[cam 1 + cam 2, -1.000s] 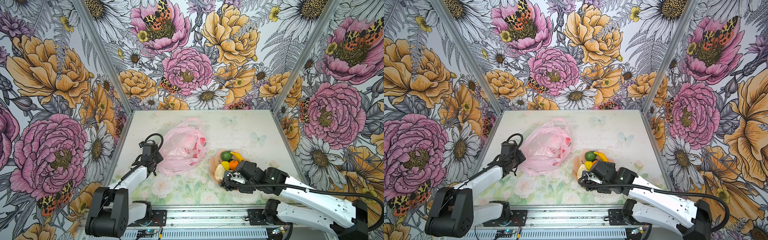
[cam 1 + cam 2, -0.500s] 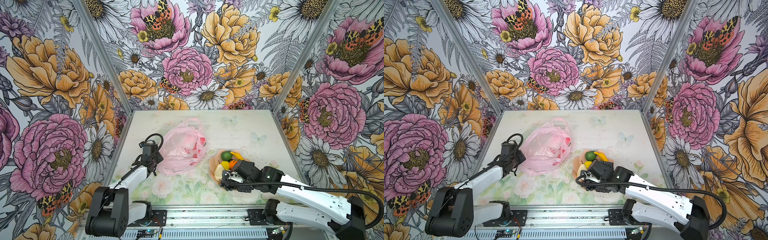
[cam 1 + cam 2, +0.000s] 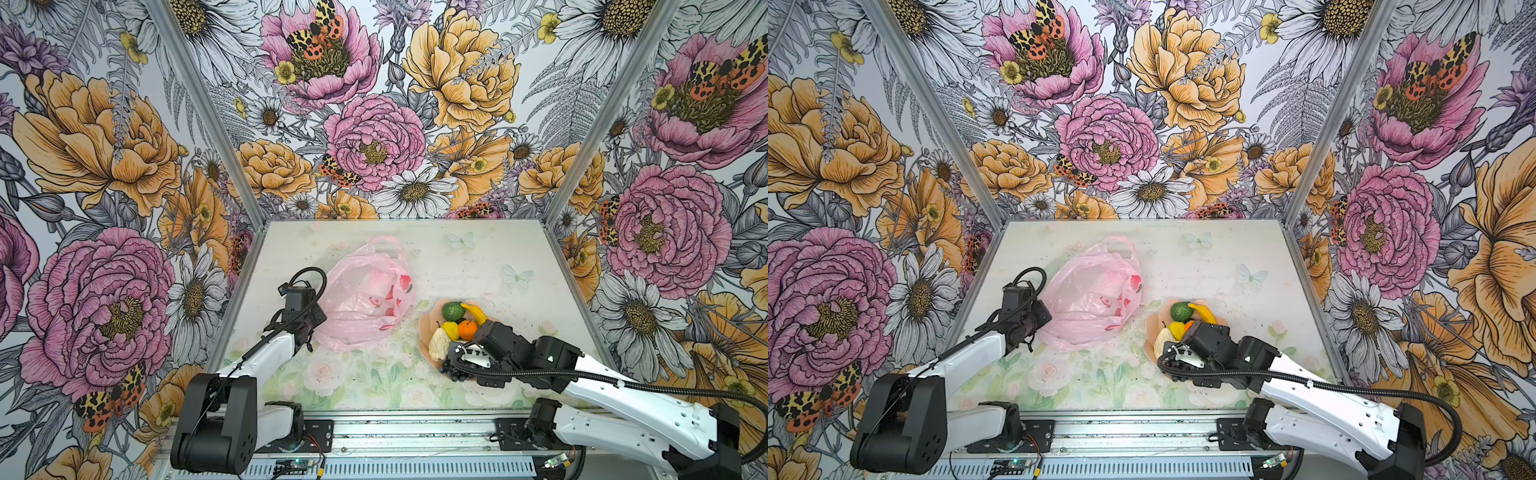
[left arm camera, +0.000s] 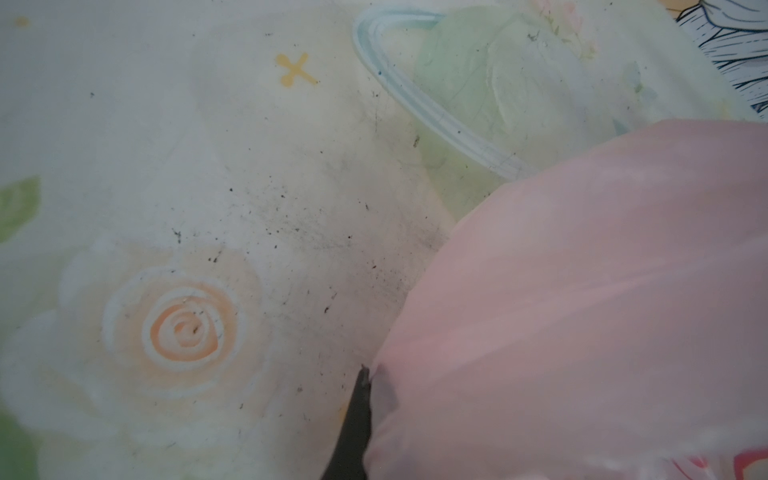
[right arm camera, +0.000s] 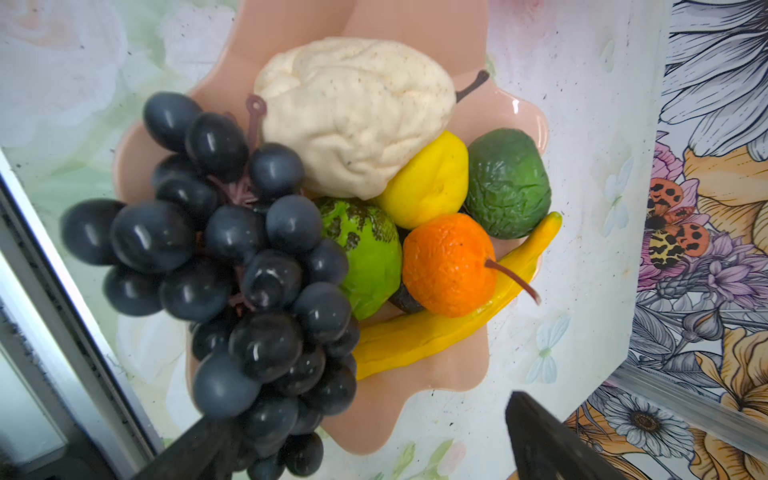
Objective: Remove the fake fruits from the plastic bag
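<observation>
While left claw [image 4: 372, 390] pinches bag [image 3: 361, 299], right claw [image 5: 357, 419] gapes

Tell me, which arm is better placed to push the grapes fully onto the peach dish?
Probably the right arm: its jaws stand open right at the grape bunch, which spills past the rim of the peach dish. The left arm is across the table, jaws shut on the plastic bag.
</observation>
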{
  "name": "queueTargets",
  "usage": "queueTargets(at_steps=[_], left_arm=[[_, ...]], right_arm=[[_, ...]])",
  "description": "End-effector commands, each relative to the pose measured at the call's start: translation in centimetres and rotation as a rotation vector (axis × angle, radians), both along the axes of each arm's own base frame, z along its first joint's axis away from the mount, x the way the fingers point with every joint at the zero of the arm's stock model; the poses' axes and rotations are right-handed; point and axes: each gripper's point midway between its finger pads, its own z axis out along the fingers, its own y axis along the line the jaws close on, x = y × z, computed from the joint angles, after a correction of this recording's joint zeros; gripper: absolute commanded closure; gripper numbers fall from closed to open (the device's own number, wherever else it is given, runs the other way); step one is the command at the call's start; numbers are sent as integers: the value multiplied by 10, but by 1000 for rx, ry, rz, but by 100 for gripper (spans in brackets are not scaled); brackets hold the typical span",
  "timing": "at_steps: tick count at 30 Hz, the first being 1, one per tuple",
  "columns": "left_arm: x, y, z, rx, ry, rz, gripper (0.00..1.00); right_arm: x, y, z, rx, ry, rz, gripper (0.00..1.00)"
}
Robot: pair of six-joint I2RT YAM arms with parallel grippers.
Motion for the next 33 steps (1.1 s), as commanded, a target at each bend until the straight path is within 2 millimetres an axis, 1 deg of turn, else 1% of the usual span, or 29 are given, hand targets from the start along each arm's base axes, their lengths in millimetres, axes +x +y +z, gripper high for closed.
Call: queueTargets(at_steps=[1,6,11,13,14,15,16,17,21,23,25,27,28,30,32,33], left_arm=[[3,-1,0,-6,-9,-14,97],[2,-1,0,-7,-9,-15,98],[2,-1,0,-7,-9,-14,98],[3,-1,0,-8,-8,-16,98],[3,-1,-1,-8,-7,-16,98],[3,-1,0,-9,-8,-16,98],[3,-2,0,-9,-8,-18,98],[3,-2,-1,-10,-7,-18,98],[2,-2,-1,-11,-8,-19,98],[2,-1,-1,-12,-7,-17,97],[2,-2,-1,-15,-6,-19,98],[3,-3,-1,-18,-7,-22,97],[2,-3,-2,-19,-6,-23,98],[3,-2,-2,-23,-5,-22,98],[3,-3,-2,-26,-4,-23,98],[3,-3,-2,-27,-5,-24,98]], right_arm=[[-12,-1,12,50,27,29,1],[-23,-14,12,33,77,22,1],[-28,-32,14,33,137,-63,3],[-33,-32,11,44,181,-83,7],[-32,-35,11,53,194,-109,11],[-30,-35,11,54,198,-128,21],[-29,-36,12,60,201,-145,36],[-28,-36,11,62,208,-153,42],[-25,-37,5,36,245,-187,37],[-24,-33,6,51,288,-216,34],[-22,-25,11,90,341,-256,32],[-15,-22,16,101,367,-333,33],[-14,-16,20,126,396,-358,34],[-8,-10,25,172,423,-435,37],[1,-16,30,174,385,-488,39],[10,-25,33,163,330,-538,38]])
